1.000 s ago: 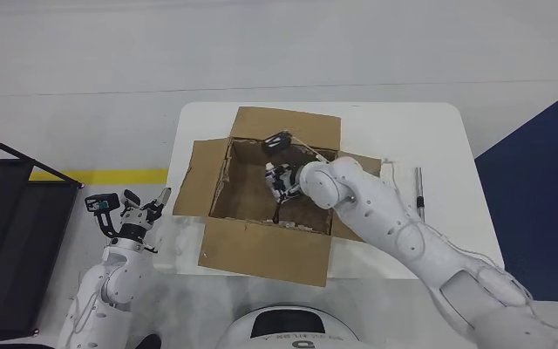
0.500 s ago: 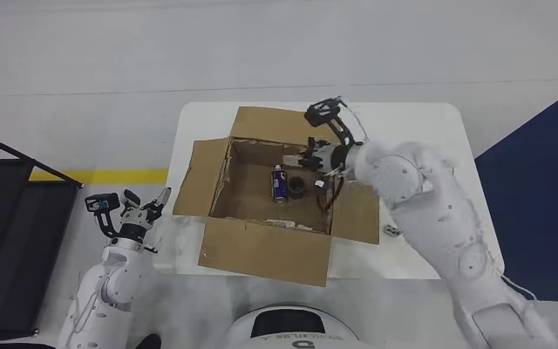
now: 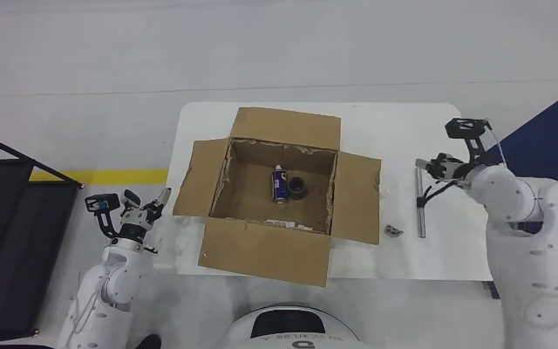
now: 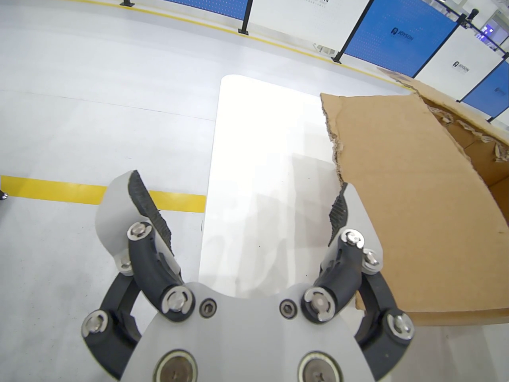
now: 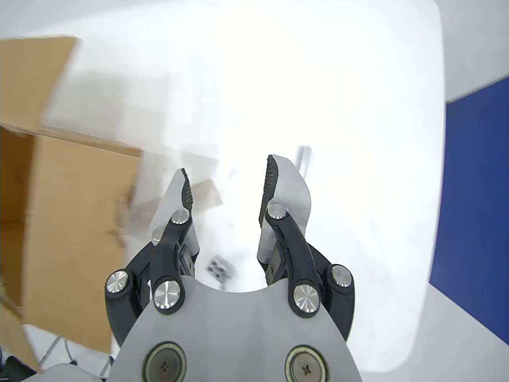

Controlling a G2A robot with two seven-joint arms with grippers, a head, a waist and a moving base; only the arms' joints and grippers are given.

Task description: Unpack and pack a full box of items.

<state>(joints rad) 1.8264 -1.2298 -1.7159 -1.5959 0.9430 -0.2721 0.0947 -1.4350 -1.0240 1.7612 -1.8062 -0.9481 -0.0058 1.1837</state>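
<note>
The open cardboard box (image 3: 356, 208) stands mid-table with its flaps spread. On its floor lie a blue-and-white can (image 3: 278, 184) and a black round part (image 3: 297, 186). My right gripper (image 3: 429, 166) hangs over the table's right side, above a long grey rod (image 3: 420, 202), open and holding nothing. In the right wrist view that gripper (image 5: 228, 176) has the rod (image 5: 304, 156) beyond one finger and a small dark piece (image 5: 218, 270) under its palm. My left gripper (image 3: 161, 199) is off the table's left edge, open, and in its wrist view (image 4: 238, 196) faces the box's left flap (image 4: 397, 200).
A small grey piece (image 3: 393, 230) lies on the white table (image 3: 436, 253) between the box's right flap and the rod. A black rack (image 3: 26, 227) stands on the floor at far left. A yellow floor line (image 3: 96, 175) runs beside the table.
My right arm has come up out of the box and swung to the table's right side. The can and black part now show on the box floor. The left arm has not moved.
</note>
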